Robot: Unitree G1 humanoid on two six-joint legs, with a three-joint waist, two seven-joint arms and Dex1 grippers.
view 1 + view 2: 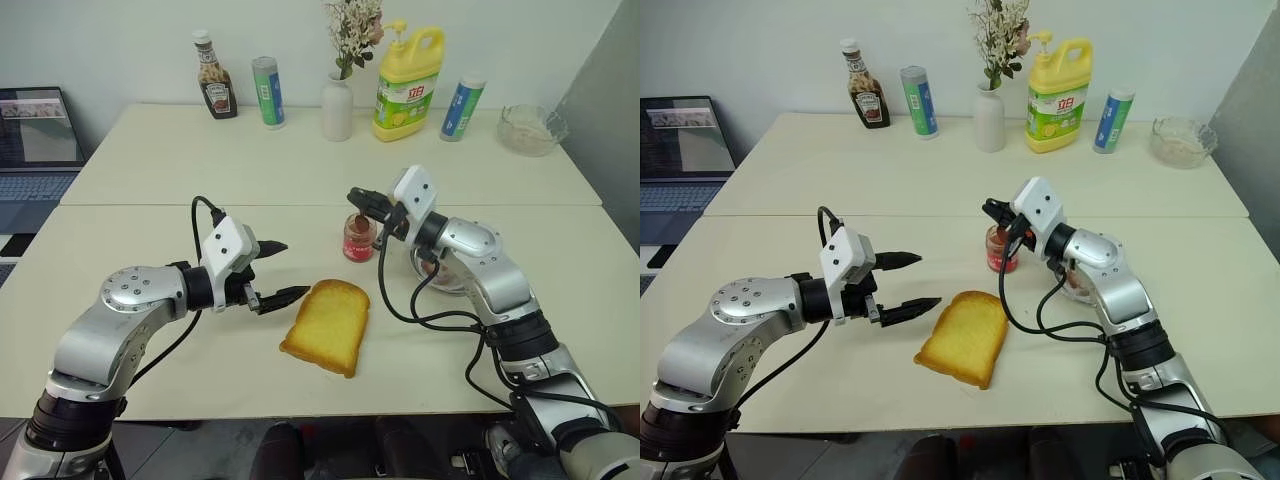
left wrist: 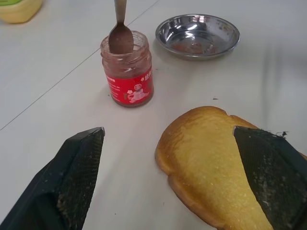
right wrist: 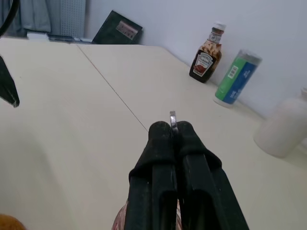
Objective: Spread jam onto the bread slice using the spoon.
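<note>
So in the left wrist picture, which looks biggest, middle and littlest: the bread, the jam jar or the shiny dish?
1. The bread slice looks biggest, though it lies nearest the camera, which helps.
2. The round steel dish.
3. The jam jar looks a bit smaller than the dish, but they are fairly close.

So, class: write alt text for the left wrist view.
A spoon stands bowl-down in the open jam jar on a pale table. Nearer, the bread slice lies between the left tool's open black fingers; a round steel dish sits behind.
</note>
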